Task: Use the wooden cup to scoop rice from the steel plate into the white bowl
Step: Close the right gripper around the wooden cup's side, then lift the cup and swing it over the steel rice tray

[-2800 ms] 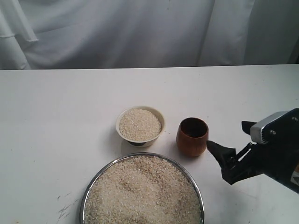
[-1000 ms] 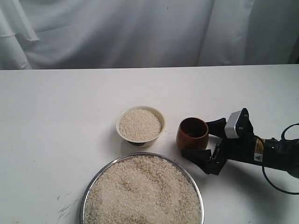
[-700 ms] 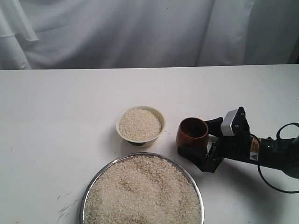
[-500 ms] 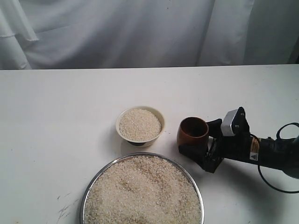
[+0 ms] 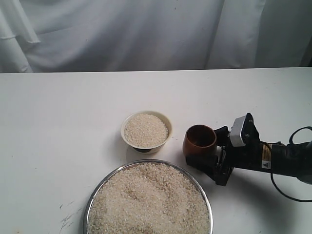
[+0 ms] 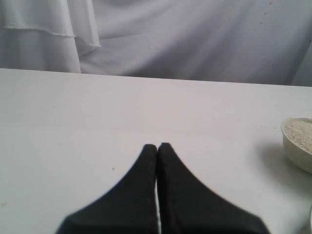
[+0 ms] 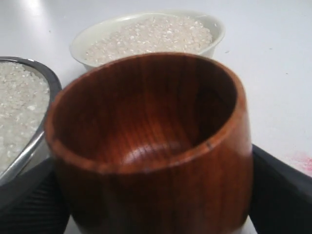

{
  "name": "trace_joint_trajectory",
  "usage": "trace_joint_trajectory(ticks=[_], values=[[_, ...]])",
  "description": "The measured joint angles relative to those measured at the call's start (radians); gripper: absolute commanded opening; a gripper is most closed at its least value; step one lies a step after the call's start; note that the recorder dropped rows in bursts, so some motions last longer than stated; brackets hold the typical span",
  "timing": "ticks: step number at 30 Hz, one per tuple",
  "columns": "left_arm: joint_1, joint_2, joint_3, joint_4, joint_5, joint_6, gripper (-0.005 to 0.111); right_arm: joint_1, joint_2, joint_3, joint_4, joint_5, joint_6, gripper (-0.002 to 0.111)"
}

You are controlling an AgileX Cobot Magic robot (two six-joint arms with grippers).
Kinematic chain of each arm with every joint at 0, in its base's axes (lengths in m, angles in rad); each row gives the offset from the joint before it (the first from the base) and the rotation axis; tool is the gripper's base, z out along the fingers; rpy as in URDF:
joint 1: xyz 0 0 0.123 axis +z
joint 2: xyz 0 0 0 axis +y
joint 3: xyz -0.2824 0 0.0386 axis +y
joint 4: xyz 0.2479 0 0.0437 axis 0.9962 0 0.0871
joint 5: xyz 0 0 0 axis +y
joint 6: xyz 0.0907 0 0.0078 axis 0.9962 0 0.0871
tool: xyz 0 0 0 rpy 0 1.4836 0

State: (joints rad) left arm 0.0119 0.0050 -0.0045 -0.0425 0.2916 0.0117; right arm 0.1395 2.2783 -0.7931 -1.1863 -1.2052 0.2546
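Observation:
The wooden cup [image 5: 200,143] stands upright and empty on the table, right of the white bowl [image 5: 127,142] and just past the steel plate [image 5: 87,207]. My right gripper [image 5: 206,146] reaches in from the right and is shut on the cup, one black finger on each side. In the right wrist view the cup [image 7: 151,146] fills the picture, with the fingers [image 7: 280,195] pressed against its sides. Rice [image 5: 148,200] heaps the plate, and more rice [image 5: 146,129] fills the bowl. My left gripper [image 6: 157,146] is shut on nothing, over bare table.
A white cloth backdrop [image 5: 146,34] hangs behind the table's far edge. The bowl [image 6: 292,151] shows at the side of the left wrist view. The right arm's cable [image 5: 292,190] loops over the table at the right.
My right gripper came in low from the right, slid its fingers round the wooden cup and closed on it. The cup shifted slightly to the left. Bowl and plate stayed put.

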Motion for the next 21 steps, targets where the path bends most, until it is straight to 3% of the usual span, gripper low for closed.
trace_joint_trajectory(ticks=[14, 17, 21], values=[[0.0, 0.0, 0.0, 0.0, 0.0, 0.0, 0.0, 0.01, -0.106, 0.002, 0.012, 0.02, 0.112, 0.0], [0.0, 0.0, 0.0, 0.0, 0.0, 0.0, 0.0, 0.045, -0.232, 0.002, 0.047, 0.145, 0.116, 0.0], [0.0, 0.0, 0.0, 0.0, 0.0, 0.0, 0.0, 0.12, -0.457, -0.04, 0.064, 0.445, 0.119, 0.0]])
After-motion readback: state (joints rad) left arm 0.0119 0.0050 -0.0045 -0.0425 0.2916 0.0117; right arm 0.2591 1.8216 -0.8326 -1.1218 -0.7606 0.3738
